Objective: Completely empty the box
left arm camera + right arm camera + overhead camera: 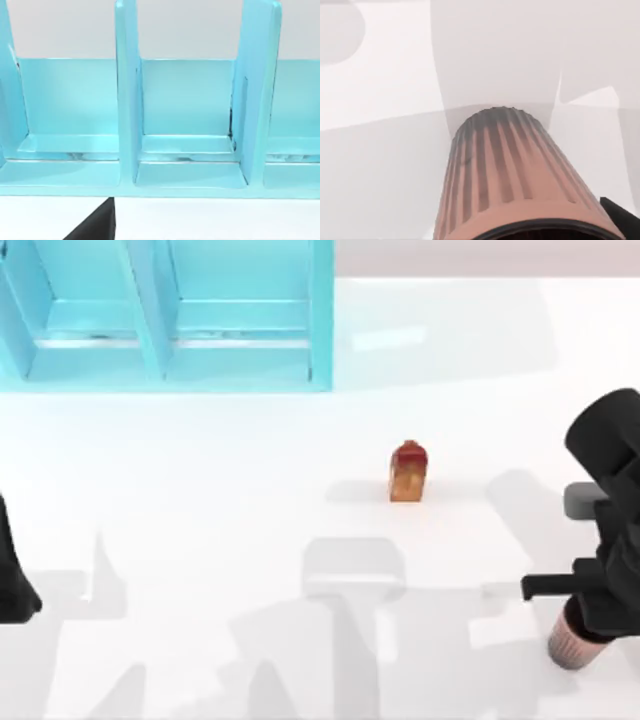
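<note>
box (pixel 165 315) far left, well apart from right end effector (pixel 585 625)

Small orange-red bottle (pixel 408 472) mid-table (pixel 200 490); ribbed pinkish cup (pixel 572 643) near right edge.

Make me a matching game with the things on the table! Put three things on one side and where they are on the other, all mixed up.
Things:
1. the box
2. small orange-brown object with a red top
3. ribbed brown cup

Places:
A. at the right gripper, near the table's right front edge
B. at the table's far left
C. standing alone on the bare table, about mid-table

Pairs: 1-B, 2-C, 3-A
</note>
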Controlling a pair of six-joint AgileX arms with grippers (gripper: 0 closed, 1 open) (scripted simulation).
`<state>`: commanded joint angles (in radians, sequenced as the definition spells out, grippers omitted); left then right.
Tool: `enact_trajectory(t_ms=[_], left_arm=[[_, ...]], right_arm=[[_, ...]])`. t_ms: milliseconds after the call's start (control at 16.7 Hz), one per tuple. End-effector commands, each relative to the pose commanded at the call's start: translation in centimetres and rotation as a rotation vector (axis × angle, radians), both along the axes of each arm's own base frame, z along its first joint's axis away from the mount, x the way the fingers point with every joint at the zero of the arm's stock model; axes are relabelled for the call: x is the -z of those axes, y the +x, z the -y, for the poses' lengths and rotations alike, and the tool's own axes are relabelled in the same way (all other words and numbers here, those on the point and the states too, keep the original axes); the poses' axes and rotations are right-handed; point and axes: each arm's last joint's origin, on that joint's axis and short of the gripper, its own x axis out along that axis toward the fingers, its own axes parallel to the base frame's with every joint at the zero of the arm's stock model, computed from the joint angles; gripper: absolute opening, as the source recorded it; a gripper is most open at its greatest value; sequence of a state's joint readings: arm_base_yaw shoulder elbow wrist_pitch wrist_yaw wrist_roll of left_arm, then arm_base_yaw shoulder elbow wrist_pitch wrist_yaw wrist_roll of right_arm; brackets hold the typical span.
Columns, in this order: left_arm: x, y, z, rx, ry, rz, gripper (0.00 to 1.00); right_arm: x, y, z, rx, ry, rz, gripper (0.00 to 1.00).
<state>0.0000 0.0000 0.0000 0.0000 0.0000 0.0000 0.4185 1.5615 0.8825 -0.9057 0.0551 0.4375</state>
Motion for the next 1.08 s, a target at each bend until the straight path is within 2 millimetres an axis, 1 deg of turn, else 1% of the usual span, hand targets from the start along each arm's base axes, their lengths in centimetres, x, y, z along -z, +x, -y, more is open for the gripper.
enact_trajectory(t_ms=[180,960,1020,1080], left_arm=[[0.00,0.00,0.00,0.000,0.000,0.000,1.00],[0.00,0.00,0.00,0.000,0.000,0.000,1.00],[0.00,0.00,0.00,0.000,0.000,0.000,1.00],[0.00,0.00,0.00,0.000,0.000,0.000,1.00]], right_arm=[[0.00,0.00,0.00,0.000,0.000,0.000,0.00],[0.00,0.00,0.00,0.000,0.000,0.000,0.98],[0.00,0.00,0.00,0.000,0.000,0.000,1.00],[0.00,0.00,0.00,0.000,0.000,0.000,1.00]])
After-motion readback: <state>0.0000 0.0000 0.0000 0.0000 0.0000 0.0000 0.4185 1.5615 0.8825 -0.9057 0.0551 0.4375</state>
